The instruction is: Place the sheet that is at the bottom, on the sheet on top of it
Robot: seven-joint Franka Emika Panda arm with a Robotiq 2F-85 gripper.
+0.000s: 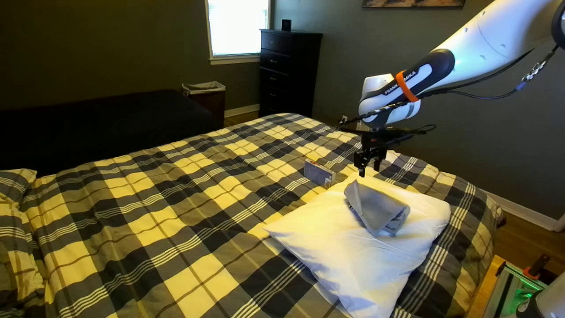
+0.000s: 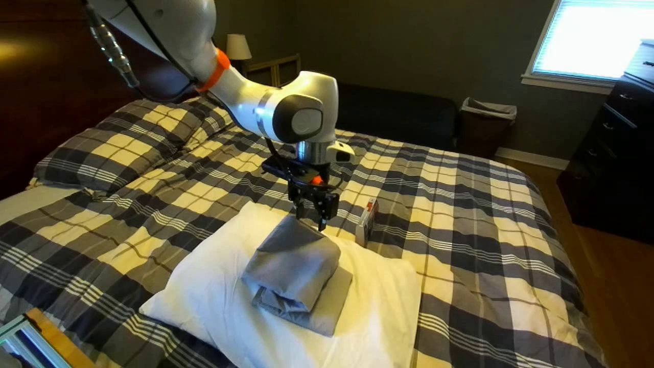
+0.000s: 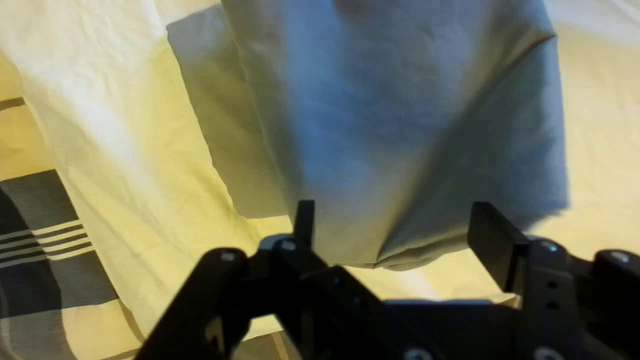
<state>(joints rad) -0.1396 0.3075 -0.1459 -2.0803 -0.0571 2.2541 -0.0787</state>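
A folded grey sheet lies on a white pillow; its bulky upper part covers most of a flatter lower part. The lower part sticks out at one side and also shows at the left in the wrist view, with the upper part over it. The rest of the lower part is hidden. My gripper is open and empty, pointing down over one edge of the sheet. In the wrist view the fingers stand apart, with the sheet's edge seen between them. I cannot tell that they touch it.
A small box stands on the plaid bed beside the pillow. A bench or frame edge is at the bed's near side. Plaid pillows lie at the headboard. A dark dresser stands beyond the bed.
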